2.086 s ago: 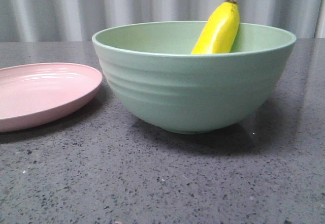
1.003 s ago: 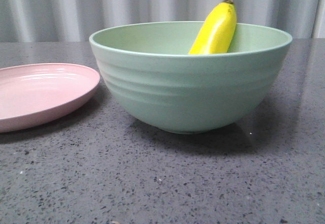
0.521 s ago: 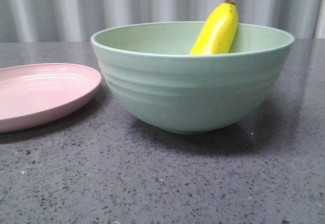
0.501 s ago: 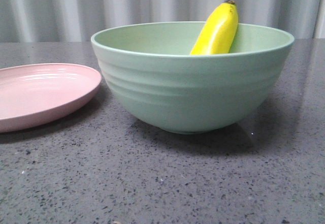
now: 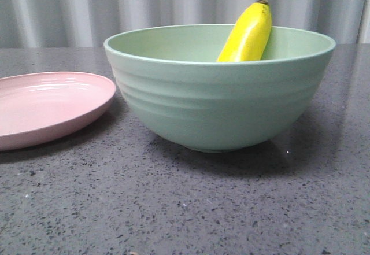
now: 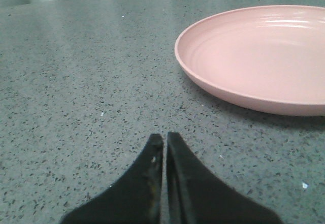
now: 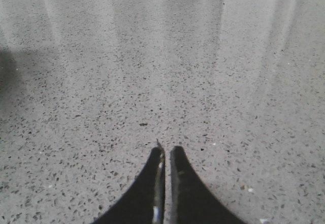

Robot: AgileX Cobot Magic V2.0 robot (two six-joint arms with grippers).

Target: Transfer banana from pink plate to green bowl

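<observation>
The yellow banana (image 5: 248,33) leans inside the green bowl (image 5: 219,102), its dark tip sticking up above the far right rim. The pink plate (image 5: 49,107) lies bare on the table left of the bowl; it also shows in the left wrist view (image 6: 259,56). My left gripper (image 6: 165,135) is shut and holds nothing, low over the table a short way from the plate's rim. My right gripper (image 7: 166,149) is shut and holds nothing, over bare table. Neither gripper shows in the front view.
The dark speckled stone table (image 5: 185,209) runs under everything. A pale grey curtain (image 5: 173,0) hangs behind the table. The right wrist view shows mostly bare speckled tabletop (image 7: 162,71) with light reflections.
The bowl with the banana shifted slightly left and then back right by a few pixels; the plate did the same. Nothing else has moved.
</observation>
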